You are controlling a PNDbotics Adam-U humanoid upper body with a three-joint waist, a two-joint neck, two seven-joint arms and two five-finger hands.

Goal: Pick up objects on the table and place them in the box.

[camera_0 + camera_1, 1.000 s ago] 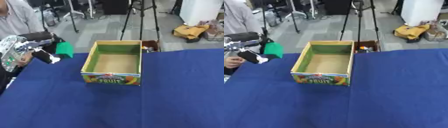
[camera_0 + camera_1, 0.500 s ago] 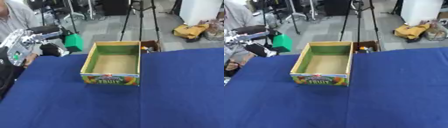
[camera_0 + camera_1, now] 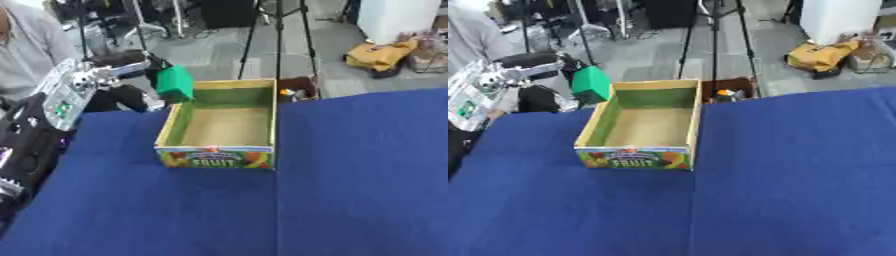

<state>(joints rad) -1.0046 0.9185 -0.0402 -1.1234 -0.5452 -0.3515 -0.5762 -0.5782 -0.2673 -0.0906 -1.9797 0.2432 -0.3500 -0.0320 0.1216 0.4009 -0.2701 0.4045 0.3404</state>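
A cardboard box (image 3: 223, 150) with green inner walls and a "FRUIT" label stands open on the blue table (image 3: 332, 190); I see nothing inside it. My left hand (image 3: 118, 70) comes in from the left, shut on a green block (image 3: 175, 83), which hangs in the air just above the box's left rear corner. In the right eye view the green block (image 3: 591, 85) shows left of the box's rim. My right hand appears in neither view.
A small brown box (image 3: 296, 91) with orange and dark things in it stands behind the fruit box at the table's far edge. Tripod legs (image 3: 262, 30) and a yellow bag (image 3: 381, 55) lie on the floor beyond. A person sits at the far left.
My left hand has carried the green block rightward and slightly up, from well left of the box to its left rear corner.
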